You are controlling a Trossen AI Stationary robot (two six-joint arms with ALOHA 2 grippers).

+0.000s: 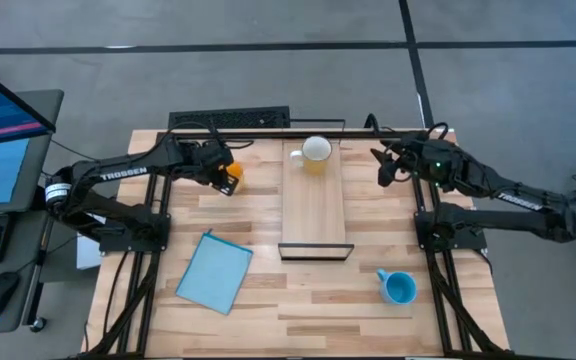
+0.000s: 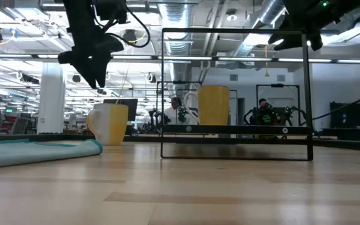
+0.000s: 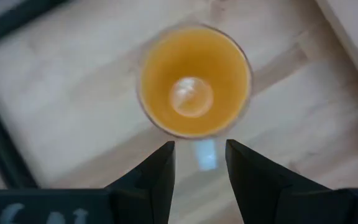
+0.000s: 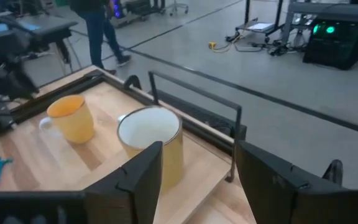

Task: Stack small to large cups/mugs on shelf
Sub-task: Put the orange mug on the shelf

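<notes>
The orange mug (image 1: 233, 173) stands upright on the table left of the shelf, at its far end. My left gripper (image 1: 218, 168) hangs open above it, pointing down. In the left wrist view the mug's mouth (image 3: 194, 81) lies just ahead of the fingers, with its handle (image 3: 207, 154) in line with the gap between them. In the low view the gripper (image 2: 95, 75) is clear of the mug (image 2: 111, 123). The pale yellow mug (image 1: 315, 152) stands on the far end of the shelf (image 1: 314, 210). My right gripper (image 1: 383, 165) waits open, raised right of it (image 4: 197, 180). The blue mug (image 1: 399, 287) stands near the table's right near corner.
A light-blue sheet (image 1: 214, 270) lies on the table left of the shelf's near end. A black wire frame (image 2: 233, 31) rises around the shelf. A black tray sits at the far edge. A person (image 4: 98, 25) walks in the room beyond.
</notes>
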